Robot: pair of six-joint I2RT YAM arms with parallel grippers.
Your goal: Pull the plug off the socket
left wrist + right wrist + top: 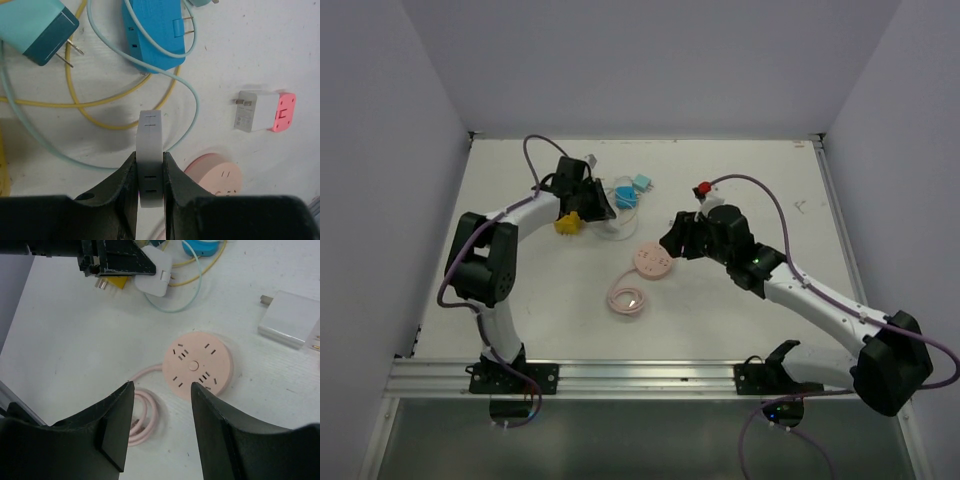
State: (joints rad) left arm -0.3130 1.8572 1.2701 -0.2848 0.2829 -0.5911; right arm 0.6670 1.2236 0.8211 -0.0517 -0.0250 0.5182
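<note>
Left tool (150, 167) clamped on white plug (150, 142), fingers (125, 175) pressing both flat sides, and the plug's end sticks out past the tips. In the right wrist view the same plug (154, 276) shows its metal prongs free in the air and sits apart from the pink round socket (197, 365), so the plug is out of it. Socket lies flat on the white bench (770, 170) near the middle, with all of its slot sets visible and nothing in them. Its pink cord (625, 298) is coiled just in front of it. Right tool (162, 390) has its fingers spread wide with nothing between them. It is over the bench with the socket just past its fingertips, and in the top view it (672, 240) is just beside the socket's right edge; cannot tell if they touch. Around the left tool there is clutter: a blue adapter (155, 35), a teal charger (37, 27) with prongs out, a yellow cable (100, 105) and a pale teal cable (192, 100) looped over each other, and a yellow plug (567, 224) beside the left arm. A white charger with a pink end (265, 111) lies flat by itself, near the socket and not touching it.
</note>
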